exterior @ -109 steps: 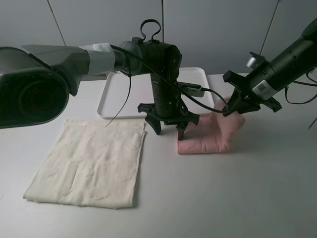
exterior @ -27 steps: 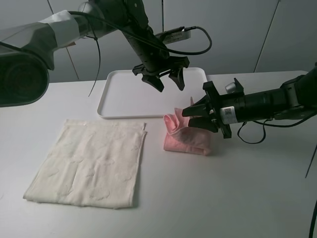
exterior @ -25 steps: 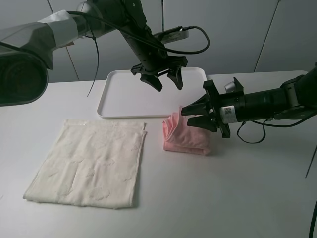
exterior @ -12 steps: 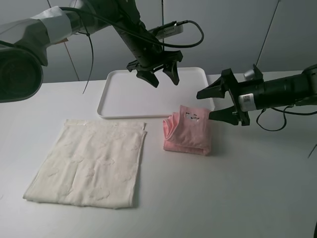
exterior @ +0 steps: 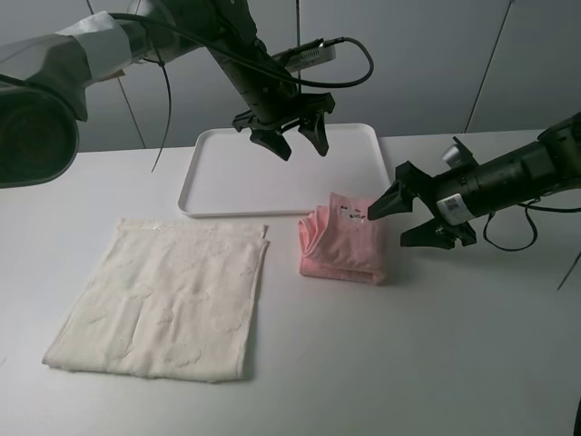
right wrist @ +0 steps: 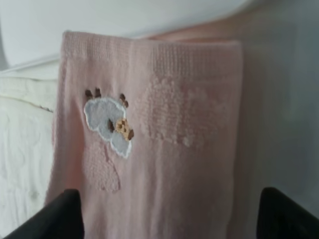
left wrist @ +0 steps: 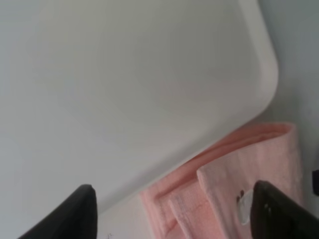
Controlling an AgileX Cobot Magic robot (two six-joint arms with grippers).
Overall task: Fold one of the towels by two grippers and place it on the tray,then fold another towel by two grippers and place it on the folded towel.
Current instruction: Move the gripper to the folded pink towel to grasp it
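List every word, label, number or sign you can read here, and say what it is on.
No text is readable in any view.
White sticker on the right arm: dark marks, too small to read.
Pink towel: small embroidered patch, a picture with no letters.
Cream towel and tray: no writing visible.

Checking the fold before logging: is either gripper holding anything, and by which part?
Nothing is held. The left gripper hangs open above the tray; the right gripper stands open beside the folded pink towel, not clamping it.
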